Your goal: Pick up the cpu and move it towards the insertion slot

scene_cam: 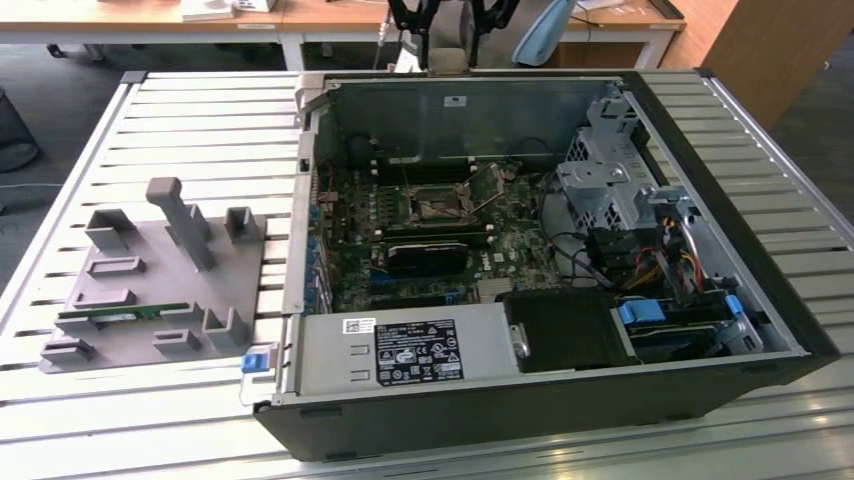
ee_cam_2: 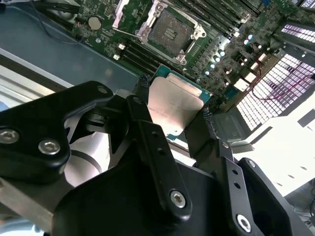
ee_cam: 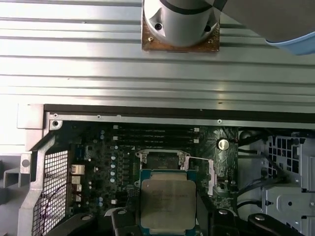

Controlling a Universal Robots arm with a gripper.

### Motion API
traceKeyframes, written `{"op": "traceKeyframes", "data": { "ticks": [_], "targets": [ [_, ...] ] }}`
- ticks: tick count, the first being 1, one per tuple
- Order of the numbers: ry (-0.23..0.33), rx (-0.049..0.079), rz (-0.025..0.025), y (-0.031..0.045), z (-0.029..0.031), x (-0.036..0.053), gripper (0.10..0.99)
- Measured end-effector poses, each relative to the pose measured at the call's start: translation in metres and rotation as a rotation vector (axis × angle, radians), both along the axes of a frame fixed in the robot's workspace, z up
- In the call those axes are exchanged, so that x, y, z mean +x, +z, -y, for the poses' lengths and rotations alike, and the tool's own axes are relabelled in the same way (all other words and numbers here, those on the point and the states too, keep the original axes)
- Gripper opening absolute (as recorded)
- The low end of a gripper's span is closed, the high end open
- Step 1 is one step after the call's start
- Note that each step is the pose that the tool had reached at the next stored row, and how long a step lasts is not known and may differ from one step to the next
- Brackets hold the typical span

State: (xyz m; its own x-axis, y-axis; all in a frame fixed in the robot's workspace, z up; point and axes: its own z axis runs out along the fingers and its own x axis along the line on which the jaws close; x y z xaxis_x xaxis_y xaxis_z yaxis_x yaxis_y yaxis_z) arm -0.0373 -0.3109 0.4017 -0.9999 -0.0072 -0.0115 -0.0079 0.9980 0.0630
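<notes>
Jaws clamped on opposite edges of the cpu [ee_cam_2: 173, 105], held above the insertion slot [ee_cam_2: 170, 30]; grey tray [scene_cam: 147, 295] on the table [scene_cam: 200, 120] in exterior view.

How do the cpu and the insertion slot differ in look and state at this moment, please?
The cpu has a solid silvery top with a green edge; the insertion slot has a shiny frame around a dark centre. The cpu is held in the gripper above the board; the insertion slot sits fixed and unfilled. Both are square.
</notes>
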Motion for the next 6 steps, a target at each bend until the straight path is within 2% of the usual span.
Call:
{"op": "traceKeyframes", "data": {
  "ticks": [6],
  "targets": [
    [0.000, 0.000, 0.0001, 0.0000, -0.0001, 0.0001, 0.541]
  ]
}}
